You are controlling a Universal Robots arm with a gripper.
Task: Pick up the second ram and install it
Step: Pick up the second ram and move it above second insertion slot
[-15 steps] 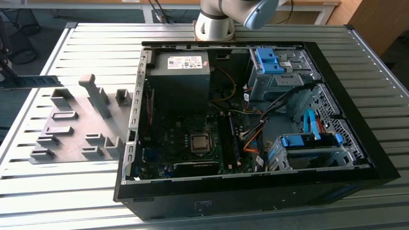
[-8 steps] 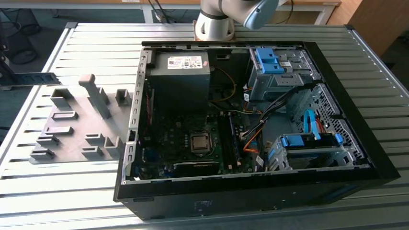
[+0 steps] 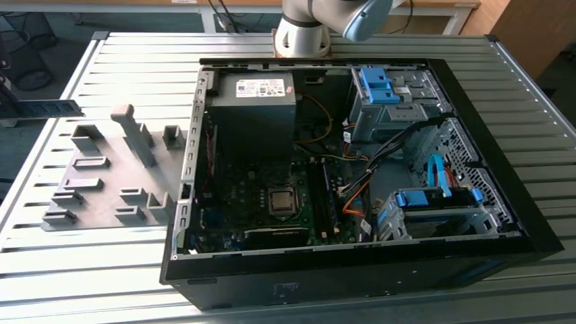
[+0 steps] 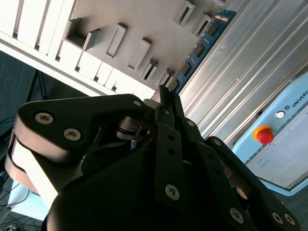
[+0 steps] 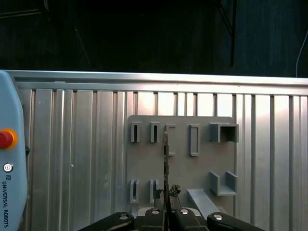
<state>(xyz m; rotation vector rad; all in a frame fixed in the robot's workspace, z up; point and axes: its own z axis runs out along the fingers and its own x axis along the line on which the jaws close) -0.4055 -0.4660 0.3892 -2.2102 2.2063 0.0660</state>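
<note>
My gripper [image 5: 166,212] is shut on the second ram [image 5: 166,163], a thin dark board seen edge-on in the first wrist view. It hangs in the air above the pale grey holder plate [image 5: 202,163]. In the second wrist view the second ram [image 4: 202,43] shows its blue-green face with small chips, reaching out from the black fingers [image 4: 168,134] of the gripper [image 4: 166,96] over the holder plate [image 4: 134,19]. In the exterior view the open computer case [image 3: 486,155] lies on the slatted table, with the motherboard's processor socket [image 3: 283,200] and the long slots [image 3: 324,196] beside it exposed.
The holder plate [image 3: 99,196] sits on the table at the exterior view's left of the case, with an upright block [image 3: 137,135]. Inside the case are a power-supply box [image 3: 256,101], blue drive brackets [image 3: 378,84] and loose cables [image 3: 355,196]. A pale blue pendant [image 5: 9,159] with a red button [image 5: 4,139] lies on the table.
</note>
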